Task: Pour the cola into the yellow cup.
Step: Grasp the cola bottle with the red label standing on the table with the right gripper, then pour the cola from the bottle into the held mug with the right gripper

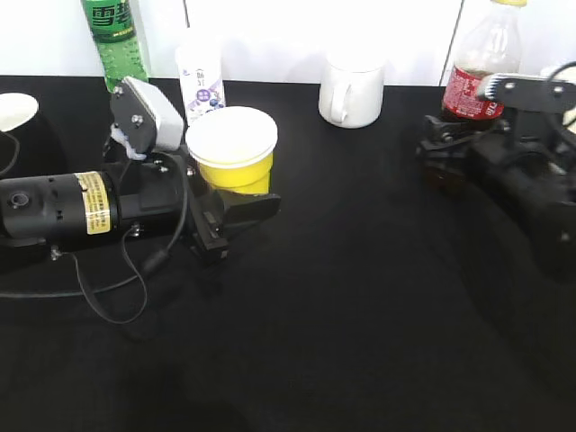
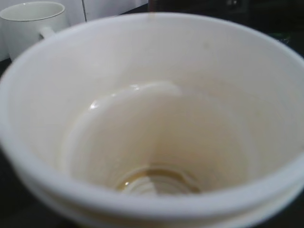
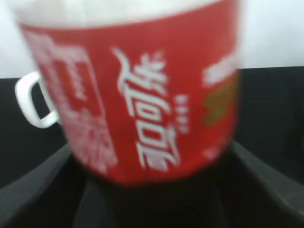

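Observation:
The yellow cup (image 1: 236,160), with white rim and white inside, stands upright at left centre between the fingers of my left gripper (image 1: 236,202), which is shut on its lower part. In the left wrist view the cup's inside (image 2: 156,118) fills the frame, with a thin ring of brown liquid at the bottom. The cola (image 1: 477,67) stands upright at the far right, only partly full, yellow cap at the top edge. My right gripper (image 1: 453,151) is closing on its lower body. In the right wrist view the red label (image 3: 142,95) fills the frame above the gripper (image 3: 152,202), blurred.
A white mug (image 1: 353,90) stands at the back centre and shows in both wrist views (image 2: 33,23) (image 3: 33,104). A green soda bottle (image 1: 112,40) and a small white bottle (image 1: 200,76) stand at the back left. A white dish (image 1: 16,110) is at the left edge.

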Robot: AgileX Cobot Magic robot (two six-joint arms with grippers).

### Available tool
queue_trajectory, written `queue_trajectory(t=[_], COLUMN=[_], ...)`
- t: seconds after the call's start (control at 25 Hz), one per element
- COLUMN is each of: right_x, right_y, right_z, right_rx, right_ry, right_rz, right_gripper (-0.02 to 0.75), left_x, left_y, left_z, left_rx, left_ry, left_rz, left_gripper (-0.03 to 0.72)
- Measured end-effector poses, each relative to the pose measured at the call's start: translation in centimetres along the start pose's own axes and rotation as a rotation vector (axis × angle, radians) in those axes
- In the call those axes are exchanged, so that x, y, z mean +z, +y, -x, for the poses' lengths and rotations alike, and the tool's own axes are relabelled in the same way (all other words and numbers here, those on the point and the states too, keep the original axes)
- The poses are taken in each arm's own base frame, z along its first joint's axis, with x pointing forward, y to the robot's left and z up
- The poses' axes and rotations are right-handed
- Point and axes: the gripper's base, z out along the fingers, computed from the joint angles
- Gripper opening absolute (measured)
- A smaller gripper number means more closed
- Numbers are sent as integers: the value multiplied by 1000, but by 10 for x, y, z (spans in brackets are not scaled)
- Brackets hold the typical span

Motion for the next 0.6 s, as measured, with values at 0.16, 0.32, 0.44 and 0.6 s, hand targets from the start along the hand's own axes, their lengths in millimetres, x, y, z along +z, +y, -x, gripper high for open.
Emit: queue_trajectory(t=[0.16, 0.32, 0.44, 0.6], right_x=[1, 1, 1, -13], right_y=[0, 0, 0, 3], right_z=[0, -1, -1, 12], right_rx=[-9, -11, -12, -178], right_ry=[-4, -3, -4, -56], right_rz=[-6, -7, -7, 45], right_gripper=[496, 386, 386, 385], left_x=[0, 0, 0, 1], left_y=[0, 0, -1, -2], left_z=[0, 0, 2, 1], left_rx=[0, 0, 0, 1], left_ry=[-1, -2, -22, -8], left_rz=[0, -1, -10, -9], left_gripper=[445, 445, 445, 445])
